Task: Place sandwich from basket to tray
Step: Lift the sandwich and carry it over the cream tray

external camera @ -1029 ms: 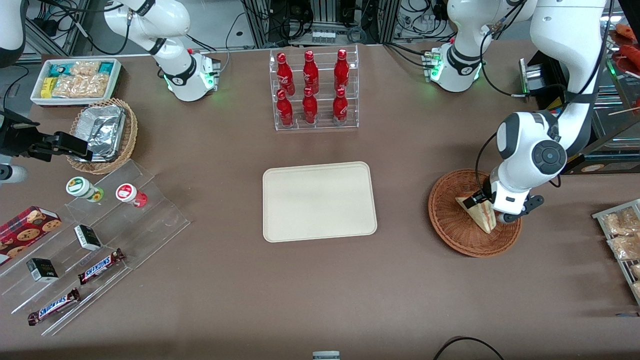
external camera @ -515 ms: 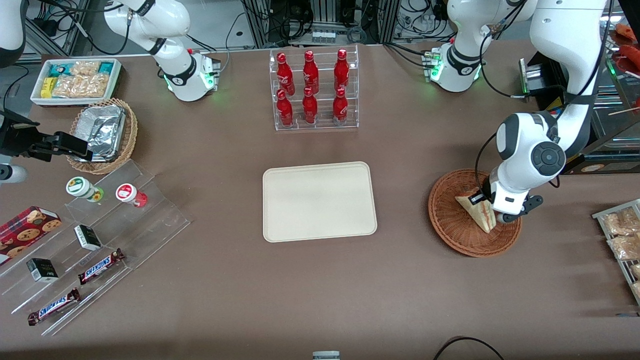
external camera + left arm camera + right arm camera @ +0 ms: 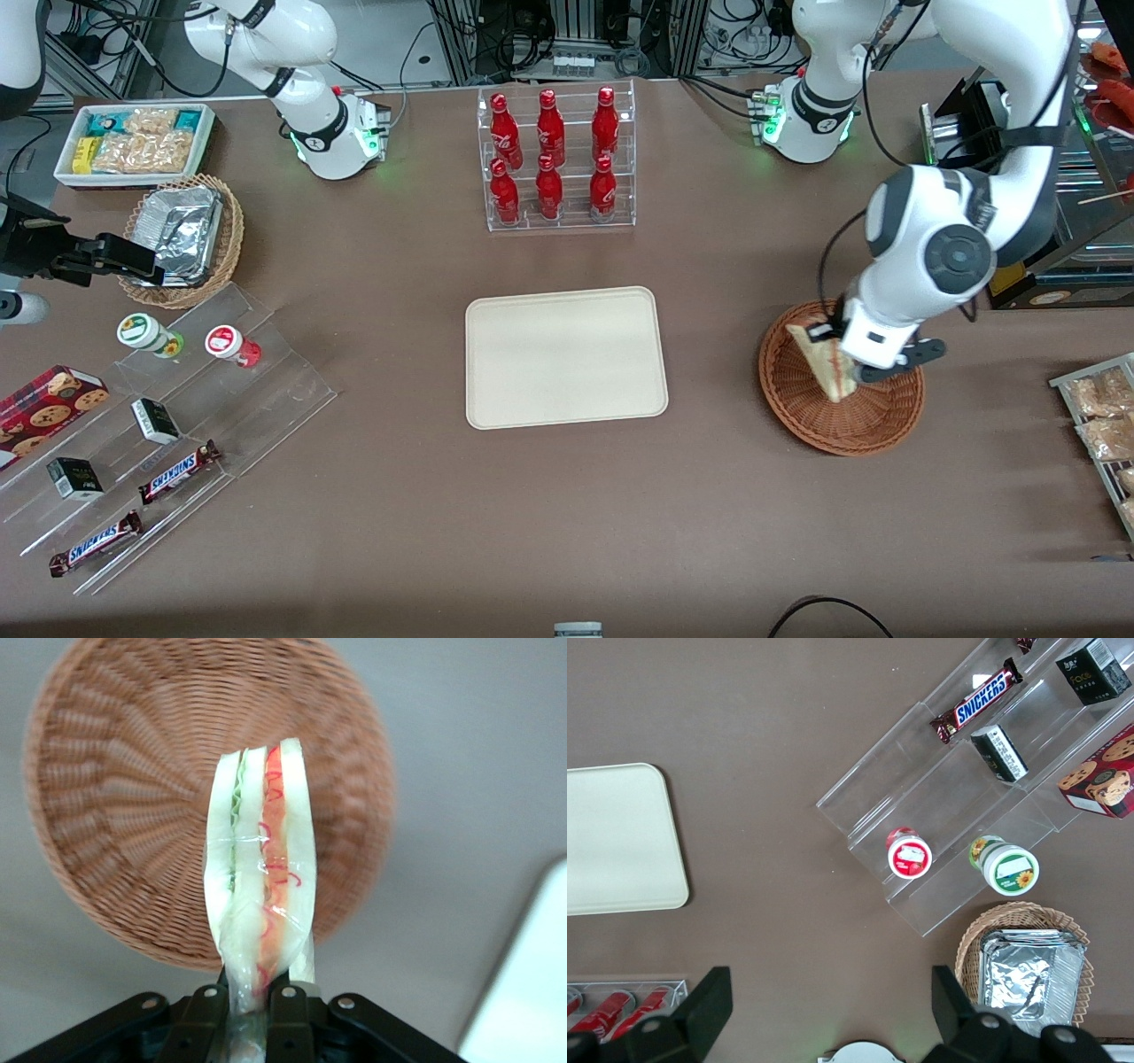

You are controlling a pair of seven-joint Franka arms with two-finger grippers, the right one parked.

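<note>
Gripper (image 3: 248,1005) jaws clamped on sandwich (image 3: 259,877), wedge hanging clear above basket (image 3: 840,379). Lift step underway. Next: carry toward parked arm's end, over tray (image 3: 565,356), lower flat, release. Grip near one corner, may swing.

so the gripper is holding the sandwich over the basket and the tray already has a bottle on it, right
Not quite: the tray has nothing on it, as the front view shows. The rest holds: the gripper is shut on the sandwich above the basket.
</note>
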